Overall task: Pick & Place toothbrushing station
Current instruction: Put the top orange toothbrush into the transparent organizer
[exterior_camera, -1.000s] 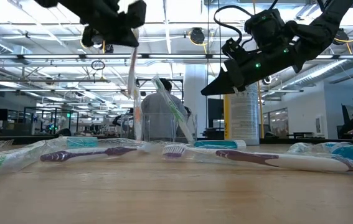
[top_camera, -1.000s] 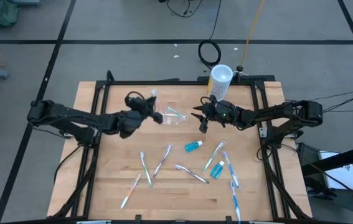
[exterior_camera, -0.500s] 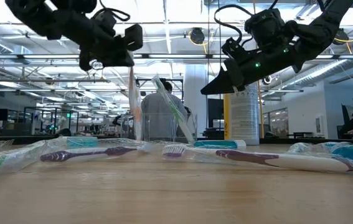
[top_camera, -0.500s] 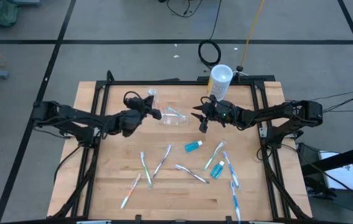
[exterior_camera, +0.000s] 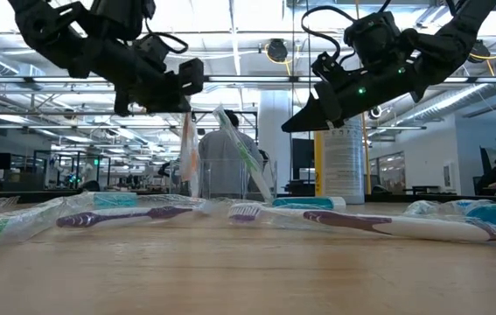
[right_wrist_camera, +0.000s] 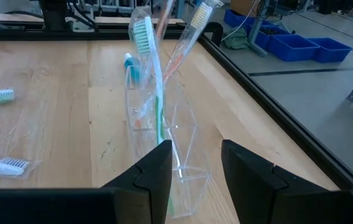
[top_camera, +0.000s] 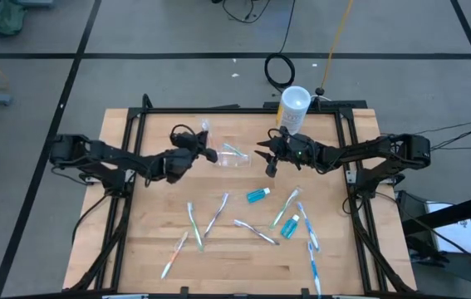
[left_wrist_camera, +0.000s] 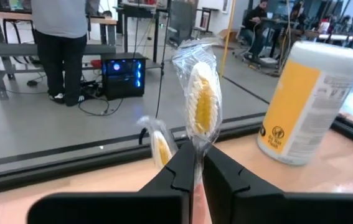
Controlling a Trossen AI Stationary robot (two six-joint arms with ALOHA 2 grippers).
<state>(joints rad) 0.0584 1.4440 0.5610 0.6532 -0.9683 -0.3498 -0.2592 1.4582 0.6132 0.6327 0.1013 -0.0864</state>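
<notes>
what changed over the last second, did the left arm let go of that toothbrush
No clear release: the left gripper moved down a little beside the clear holder, and its fingers look pinched on the wrapped orange toothbrush standing in it. The right gripper stayed put, open, beside the holder. The loose toothbrushes, toothpaste tubes and white canister did not move.

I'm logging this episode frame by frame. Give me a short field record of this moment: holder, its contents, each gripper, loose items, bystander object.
holder: clear plastic holder near the table's far edge, between both arms
contents: green toothbrush and orange toothbrush, both wrapped, leaning
left gripper: left gripper shut on orange toothbrush, beside the holder
right gripper: right gripper open, beside the holder, holding nothing
loose items: toothbrushes and toothpaste tubes scattered on the near half
bystander object: white canister at the far edge
</notes>
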